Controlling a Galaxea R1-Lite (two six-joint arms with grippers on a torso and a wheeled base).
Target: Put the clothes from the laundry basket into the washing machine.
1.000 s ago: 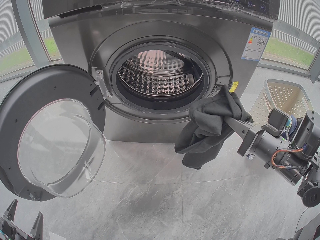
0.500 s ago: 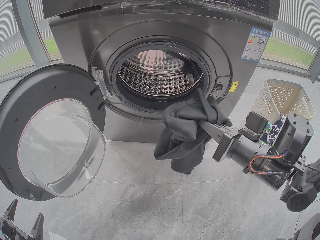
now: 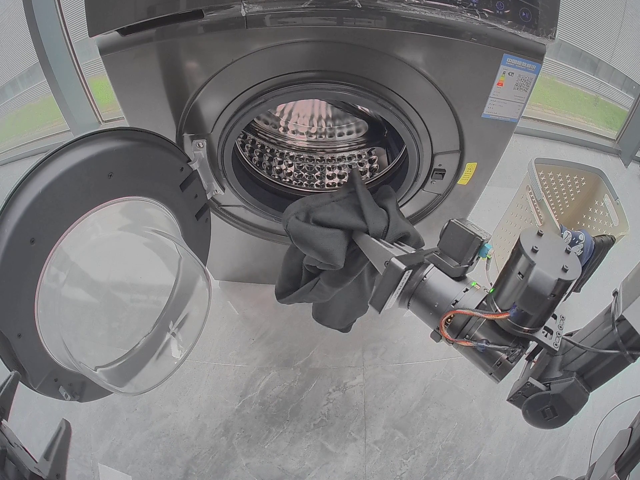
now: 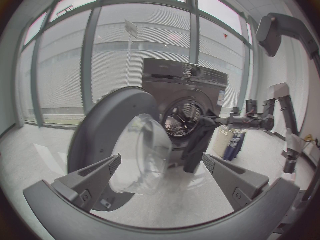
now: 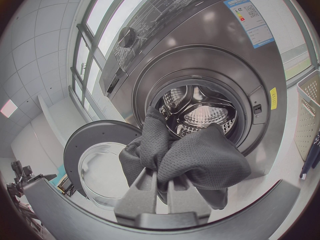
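A dark grey garment (image 3: 320, 248) hangs from my right gripper (image 3: 363, 243), which is shut on it just in front of the lower rim of the washing machine's (image 3: 320, 55) drum opening (image 3: 313, 151). In the right wrist view the bunched garment (image 5: 200, 157) sits above the shut fingers (image 5: 143, 187), with the steel drum (image 5: 200, 112) behind it. The beige laundry basket (image 3: 567, 191) stands at the right and holds a blue garment (image 3: 579, 240). My left gripper (image 4: 160, 158) is open and empty, low at the left, facing the open door (image 4: 106, 127).
The round door (image 3: 100, 261) with its glass bowl stands swung wide open to the left of the opening. Grey tiled floor (image 3: 300, 401) lies in front of the machine. Windows run behind it.
My right arm has carried the grey garment leftward, from beside the opening's right edge to the front of its lower rim. The left gripper has risen slightly higher.
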